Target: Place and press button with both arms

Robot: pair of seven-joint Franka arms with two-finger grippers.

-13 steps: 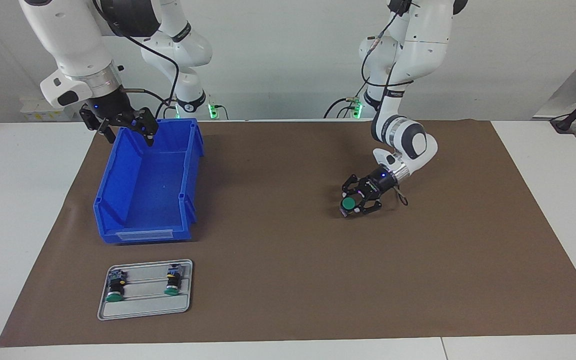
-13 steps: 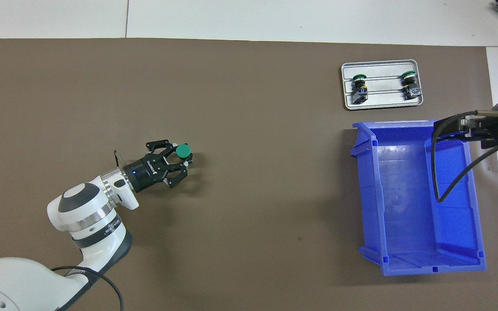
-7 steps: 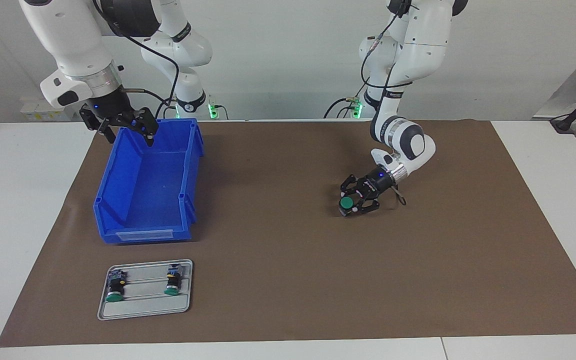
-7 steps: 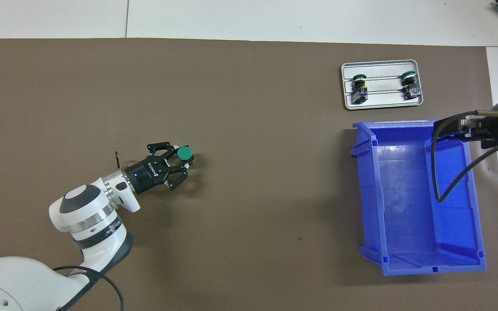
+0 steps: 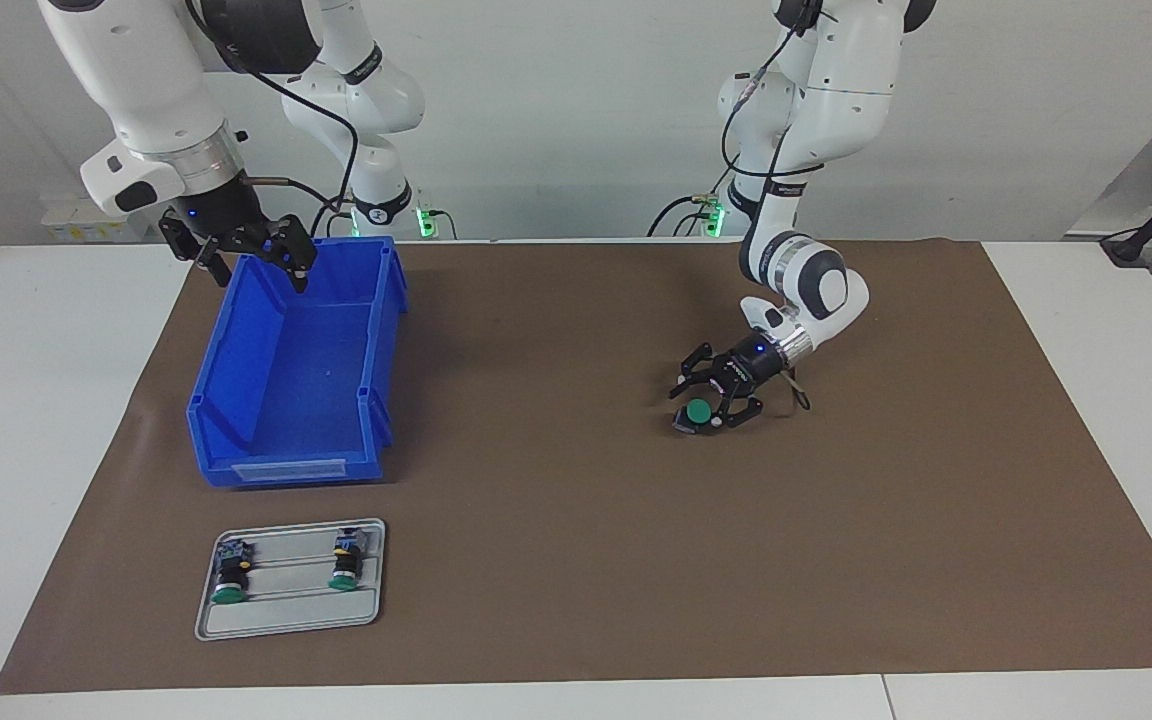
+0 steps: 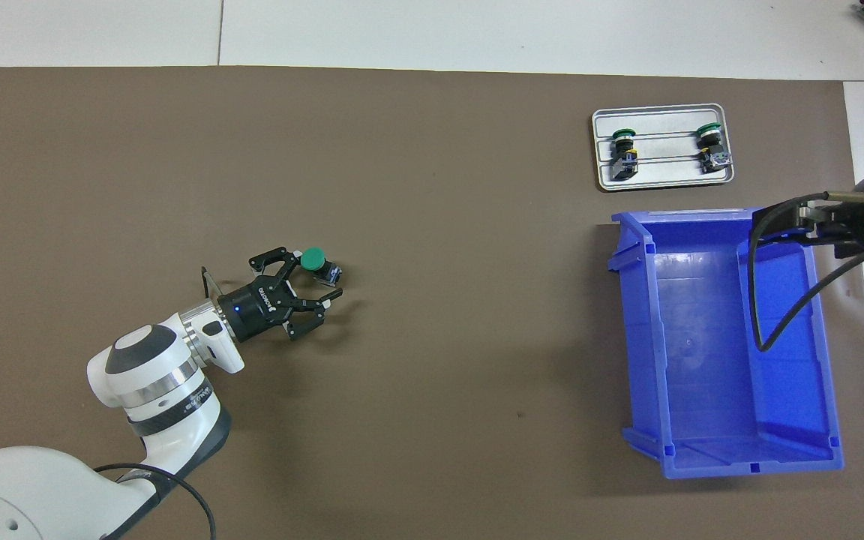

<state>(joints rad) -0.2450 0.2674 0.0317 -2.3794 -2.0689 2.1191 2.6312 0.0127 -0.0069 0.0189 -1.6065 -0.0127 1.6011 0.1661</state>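
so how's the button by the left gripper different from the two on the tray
The button by the left gripper sits alone on the brown mat, toward the left arm's end; the two tray buttons lie in a grey tray beside the blue bin.
Its green cap faces up; theirs point sideways, away from the robots.
It sits between open fingers; nothing is near theirs.
All look the same model.
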